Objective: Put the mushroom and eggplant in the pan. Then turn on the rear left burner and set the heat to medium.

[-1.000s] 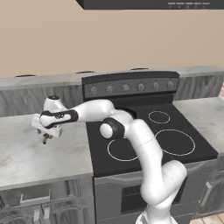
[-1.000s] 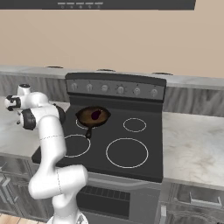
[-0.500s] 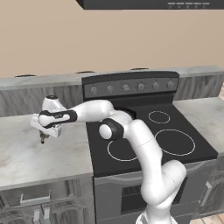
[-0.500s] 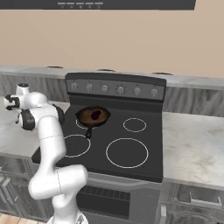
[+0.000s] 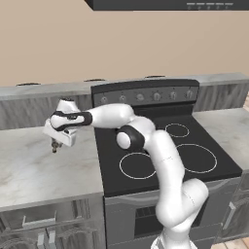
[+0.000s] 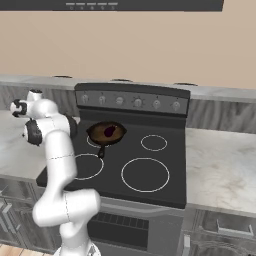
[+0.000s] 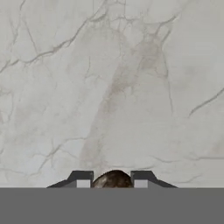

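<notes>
Gripping the tiny tan-brown mushroom (image 7: 113, 179) between nearly closed jaws, our two-finger gripper (image 7: 112, 180) hovered over the marble counter (image 7: 131, 87), at nine o'clock from the stove. We judged it light, soft, easily crushed; the cap's sides seemed best.

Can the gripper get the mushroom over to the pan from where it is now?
Probably yes. The gripper looks shut on the mushroom above the counter left of the stove, and the pan, already holding the eggplant, sits uncovered.
</notes>
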Available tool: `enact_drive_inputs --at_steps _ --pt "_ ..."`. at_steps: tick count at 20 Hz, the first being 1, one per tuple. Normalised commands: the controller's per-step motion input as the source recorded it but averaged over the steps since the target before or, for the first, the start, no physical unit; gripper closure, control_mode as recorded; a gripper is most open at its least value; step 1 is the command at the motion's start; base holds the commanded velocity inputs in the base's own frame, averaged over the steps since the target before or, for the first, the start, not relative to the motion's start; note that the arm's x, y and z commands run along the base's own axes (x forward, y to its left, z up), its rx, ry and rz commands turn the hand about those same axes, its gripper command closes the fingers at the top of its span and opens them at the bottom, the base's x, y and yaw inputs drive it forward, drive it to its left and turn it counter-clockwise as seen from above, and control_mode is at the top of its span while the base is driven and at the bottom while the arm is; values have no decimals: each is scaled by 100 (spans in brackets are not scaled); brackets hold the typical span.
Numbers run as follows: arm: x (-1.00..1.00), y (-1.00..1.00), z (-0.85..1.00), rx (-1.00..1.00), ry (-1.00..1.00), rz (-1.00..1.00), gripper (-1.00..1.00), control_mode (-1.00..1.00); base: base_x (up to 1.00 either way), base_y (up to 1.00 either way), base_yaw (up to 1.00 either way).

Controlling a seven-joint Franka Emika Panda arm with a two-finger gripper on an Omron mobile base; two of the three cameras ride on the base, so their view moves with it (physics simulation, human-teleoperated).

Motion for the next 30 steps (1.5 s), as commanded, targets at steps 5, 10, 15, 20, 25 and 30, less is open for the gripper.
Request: enact_drive_inputs --at_steps 5,10,15,20,25,30 --pt "-1 -100 28 0 9 -23 100 -100 0 0 0" --pt "0 -100 58 0 9 -14 100 -100 0 0 0" --pt "-9 -100 68 1 1 -9 100 -100 0 0 0" --pt "2 -99 26 -9 0 -18 100 -100 0 0 0" --pt "0 -100 4 -13 3 -15 100 -100 0 0 0" --pt "0 -89 1 -13 6 -19 100 -100 0 0 0"
